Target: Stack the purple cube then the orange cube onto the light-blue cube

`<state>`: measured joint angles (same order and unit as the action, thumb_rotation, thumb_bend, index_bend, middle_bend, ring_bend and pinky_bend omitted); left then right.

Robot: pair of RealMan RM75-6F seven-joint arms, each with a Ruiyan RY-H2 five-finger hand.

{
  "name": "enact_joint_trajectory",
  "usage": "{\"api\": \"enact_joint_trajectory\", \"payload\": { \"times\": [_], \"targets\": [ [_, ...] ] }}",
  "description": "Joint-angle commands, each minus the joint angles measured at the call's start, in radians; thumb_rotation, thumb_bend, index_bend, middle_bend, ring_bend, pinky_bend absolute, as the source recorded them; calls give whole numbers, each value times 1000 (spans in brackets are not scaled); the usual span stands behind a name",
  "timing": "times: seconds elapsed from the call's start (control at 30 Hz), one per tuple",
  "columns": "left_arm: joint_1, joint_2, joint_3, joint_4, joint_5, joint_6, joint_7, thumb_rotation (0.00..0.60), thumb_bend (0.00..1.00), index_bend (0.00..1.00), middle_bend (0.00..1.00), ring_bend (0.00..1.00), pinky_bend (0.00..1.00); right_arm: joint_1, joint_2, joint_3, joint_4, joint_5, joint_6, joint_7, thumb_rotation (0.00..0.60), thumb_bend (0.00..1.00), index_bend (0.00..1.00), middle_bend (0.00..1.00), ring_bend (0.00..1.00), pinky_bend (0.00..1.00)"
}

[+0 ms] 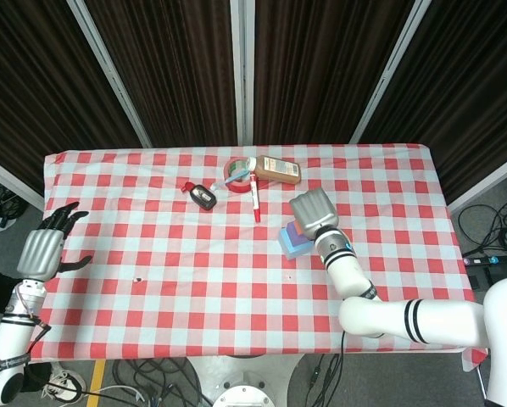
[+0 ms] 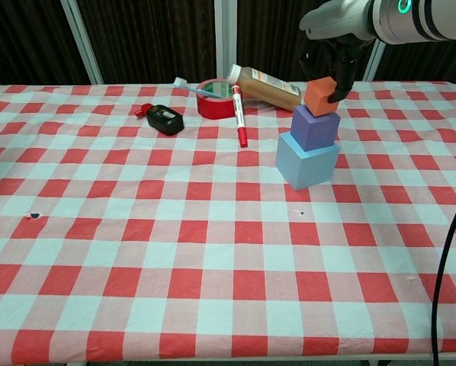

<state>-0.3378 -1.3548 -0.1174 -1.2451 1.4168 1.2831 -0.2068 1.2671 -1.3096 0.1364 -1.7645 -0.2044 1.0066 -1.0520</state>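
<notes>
Two cubes are already stacked on the counter [image 2: 136, 252]: purple cube [image 2: 315, 126] on blue cube [image 2: 306, 158]. The orange cube [image 2: 320, 96] is clamped in the right hand [image 2: 329, 76] just above them; squaring and release are needed next. The left hand [image 1: 48, 242] is held open, idle.

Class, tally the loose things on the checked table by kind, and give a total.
Cubes: 3 (light-blue cube, purple cube, orange cube)
Bottles: 1
Tape rolls: 1
Markers: 1
Toothbrushes: 1
Black key fobs: 1
Total: 8
</notes>
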Motion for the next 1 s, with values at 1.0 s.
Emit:
{"api": "enact_joint_trajectory", "payload": {
  "times": [1.0],
  "targets": [
    [1,0,1,7,-5,-10,-23,600,209,257,203,132,229,40,-9,-36,18,41,-6,41,600,132,518,1000,1000,999]
  ]
}}
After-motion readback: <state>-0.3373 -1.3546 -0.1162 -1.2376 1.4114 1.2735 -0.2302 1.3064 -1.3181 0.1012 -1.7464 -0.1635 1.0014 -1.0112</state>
